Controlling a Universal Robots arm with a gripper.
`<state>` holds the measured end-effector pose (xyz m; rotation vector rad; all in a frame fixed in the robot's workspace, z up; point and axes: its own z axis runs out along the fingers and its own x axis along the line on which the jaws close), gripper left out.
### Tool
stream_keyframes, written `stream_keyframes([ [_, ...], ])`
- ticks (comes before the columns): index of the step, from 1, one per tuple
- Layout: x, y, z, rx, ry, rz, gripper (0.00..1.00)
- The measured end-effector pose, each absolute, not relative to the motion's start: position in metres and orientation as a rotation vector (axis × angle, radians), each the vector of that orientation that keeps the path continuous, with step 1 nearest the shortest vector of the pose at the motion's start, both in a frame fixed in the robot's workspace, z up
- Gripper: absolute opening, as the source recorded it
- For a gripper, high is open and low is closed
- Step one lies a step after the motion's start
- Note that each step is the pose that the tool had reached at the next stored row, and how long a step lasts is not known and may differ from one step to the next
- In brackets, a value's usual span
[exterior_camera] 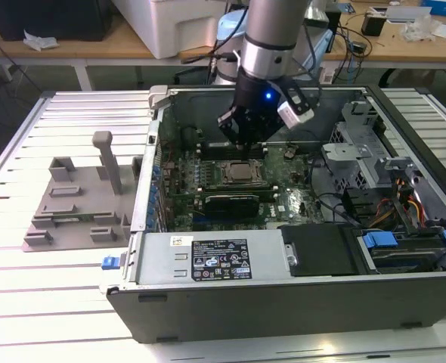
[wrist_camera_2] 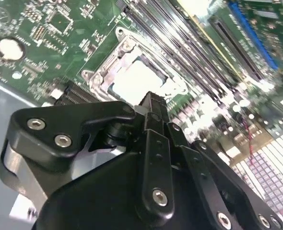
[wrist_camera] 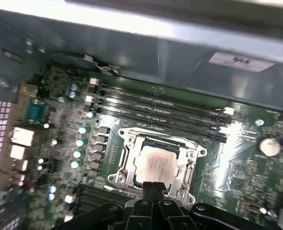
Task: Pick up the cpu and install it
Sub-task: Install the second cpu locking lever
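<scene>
First wrist view, centre: cpu (wrist_camera: 157,165) sits in socket (wrist_camera: 127,165); my gripper (wrist_camera: 153,188) hovers above, fingers together, empty; seating looks done

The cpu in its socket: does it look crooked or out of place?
Nothing stands out. The cpu lies flat and square inside the socket frame, and the gripper, fingers together, hangs just above it holding nothing.
</scene>
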<state>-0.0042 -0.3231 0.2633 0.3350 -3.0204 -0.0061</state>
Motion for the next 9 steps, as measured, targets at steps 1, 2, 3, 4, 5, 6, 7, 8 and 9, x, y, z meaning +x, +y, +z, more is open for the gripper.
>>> stream_keyframes([
  [1, -0.004, -0.323, 0.272, 0.335, -3.020, -0.006, 0.11],
  [2, -0.004, -0.323, 0.279, 0.335, -3.020, -0.006, 0.11],
  [3, -0.004, -0.323, 0.283, 0.335, -3.020, -0.006, 0.11],
  [4, -0.004, -0.323, 0.287, 0.335, -3.020, -0.006, 0.11],
  [5, -0.004, -0.323, 0.290, 0.335, -3.020, -0.006, 0.11],
  [6, -0.004, -0.323, 0.291, 0.335, -3.020, -0.006, 0.11],
  [7, -0.004, -0.323, 0.291, 0.335, -3.021, -0.008, 0.11],
  [8, -0.004, -0.323, 0.291, 0.335, -3.021, -0.008, 0.11],
  [9, -0.004, -0.323, 0.291, 0.335, -3.021, -0.007, 0.11],
])
